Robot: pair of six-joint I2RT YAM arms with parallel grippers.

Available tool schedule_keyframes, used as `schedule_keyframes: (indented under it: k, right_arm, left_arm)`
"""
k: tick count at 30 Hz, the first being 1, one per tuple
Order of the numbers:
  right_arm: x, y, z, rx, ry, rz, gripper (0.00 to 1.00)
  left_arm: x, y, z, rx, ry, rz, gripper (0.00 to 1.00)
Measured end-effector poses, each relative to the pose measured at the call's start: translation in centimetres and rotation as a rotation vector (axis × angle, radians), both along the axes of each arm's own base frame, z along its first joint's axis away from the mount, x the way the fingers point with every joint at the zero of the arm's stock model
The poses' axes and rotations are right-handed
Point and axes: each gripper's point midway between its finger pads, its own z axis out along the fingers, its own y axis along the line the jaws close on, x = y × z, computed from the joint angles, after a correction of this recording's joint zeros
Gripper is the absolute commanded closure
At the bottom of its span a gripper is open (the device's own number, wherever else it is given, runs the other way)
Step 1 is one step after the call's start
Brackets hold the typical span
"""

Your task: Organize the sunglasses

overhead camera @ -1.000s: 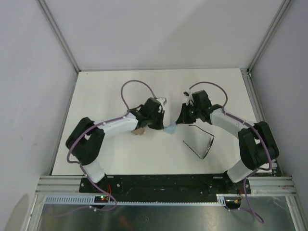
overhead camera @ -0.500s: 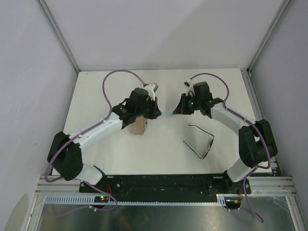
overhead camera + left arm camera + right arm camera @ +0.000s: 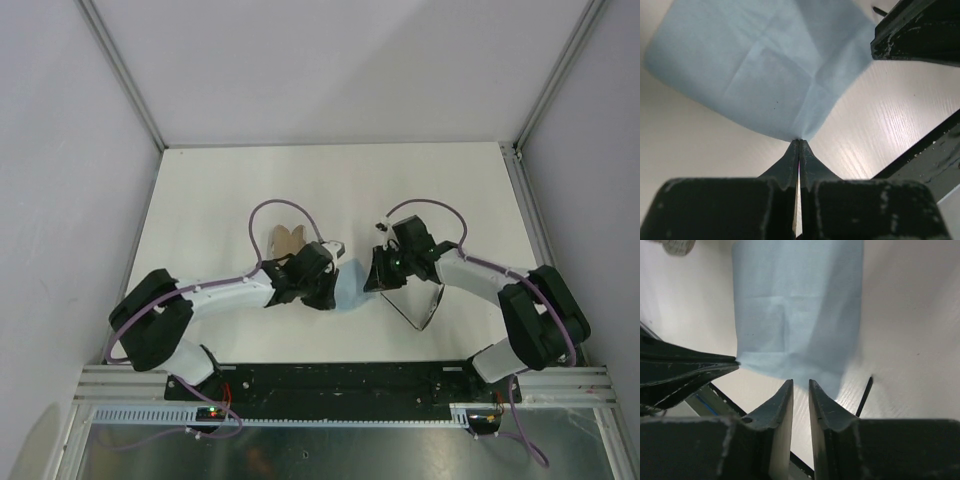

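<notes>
1. One pair of sunglasses [image 3: 406, 313] lies unfolded on the table [image 3: 220, 200], just behind the right gripper [image 3: 370, 282] on its outer side and partly under that wrist. In the right wrist view, one thin black temple shows just right of the fingers. Neither gripper touches the frame.
2. Directly ahead of the right gripper's tips lies the light blue cloth [image 3: 350, 290], flat on the table between the two grippers.
3. That right gripper's jaws stand a narrow slit apart with nothing between them. The cloth's near edge sits just beyond the tips.
4. Opposite it, the left gripper [image 3: 799, 142] is closed tight, pinching a corner of the cloth.
5. Beyond the left gripper, on its far side and apart from the cloth, sits the beige case [image 3: 285, 240]. Whether it is open cannot be told.
6. Progress looks early. The cloth appears laid out, but the sunglasses are not yet folded, picked up or put away, so most of the work is left.
7. Both arms reach inward and low. Their forearms run close over the table and their fingers point at each other across the cloth.
</notes>
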Motion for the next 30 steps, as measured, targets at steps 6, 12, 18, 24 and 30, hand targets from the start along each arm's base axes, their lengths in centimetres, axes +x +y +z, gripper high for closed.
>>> schedule_keyframes:
  k: [6,12,18,24,30]
  right_arm:
    - [-1.1,0.0,1.2,-0.022,-0.048,0.021,0.51]
    - [-0.4,-1.1,1.7,-0.074,-0.099,-0.018,0.5]
    - [-0.5,-2.0,1.1,-0.157,-0.135,-0.041,0.53]
    - [-0.1,-2.5,5.8,-0.175,-0.349,-0.14,0.93]
    - [0.5,-3.7,9.1,-0.093,-0.408,-0.285,1.0]
  left_arm:
    - [-2.6,-1.5,-0.6,-0.02,0.021,-0.046,1.0]
    - [-4.9,-0.8,-2.3,0.009,0.073,-0.049,0.71]
    - [-4.8,-0.6,-1.8,-0.006,0.067,-0.034,0.47]
    - [-1.3,0.4,2.6,-0.113,-0.032,0.039,0.46]
    - [3.6,1.3,6.8,-0.161,-0.169,0.099,0.52]
